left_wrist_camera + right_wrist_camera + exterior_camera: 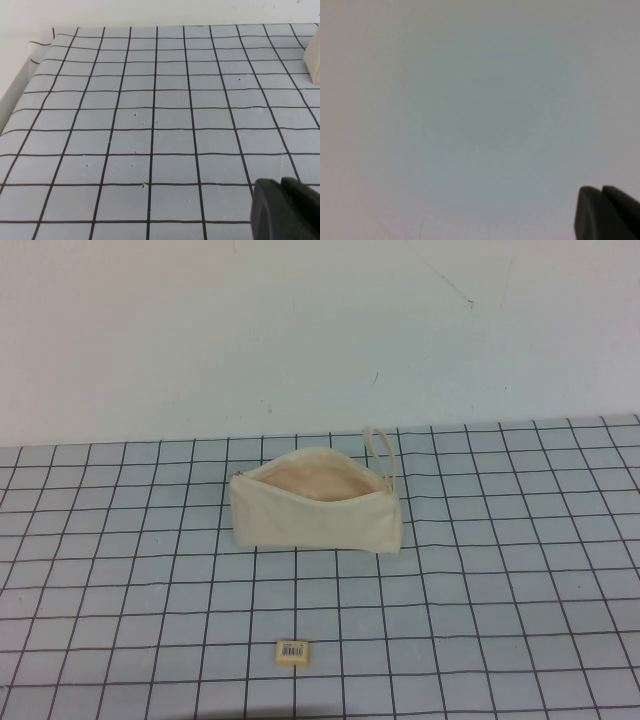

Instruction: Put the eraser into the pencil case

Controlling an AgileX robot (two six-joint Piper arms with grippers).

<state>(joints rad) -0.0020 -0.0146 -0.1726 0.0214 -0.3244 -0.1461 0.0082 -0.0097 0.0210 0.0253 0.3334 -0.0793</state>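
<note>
Though neither arm shows from the high camera, the layout there is plain enough: the case (315, 510) stands on its long edge in the middle of the gridded mat (520, 570), its zip mouth gaping upward so the peach lining shows, and its loop (381, 452) arcing up at the robot's right end. I can make out nothing inside; only bare lining shows, though the bottom of the pocket is hidden behind the front wall. Standing open like that, I'd judge, it is set up so something can be dropped in from above without anyone holding the mouth apart. The eraser (293, 651) lies flat, label up, well apart from the case on the near side of the mat, a little toward the robot's left, out in the open where a claw could come straight down on it. From the left wrist, the left gripper (287, 210) is only a dark edge at the corner, hanging over bare mat with a sliver of the case at the frame's edge; it holds nothing that I can see, and how far it is open I cannot tell. From the right wrist, the right gripper (607, 212) is likewise a dark corner against blank pale surface, its state beyond telling. The task looks not yet begun.
</note>
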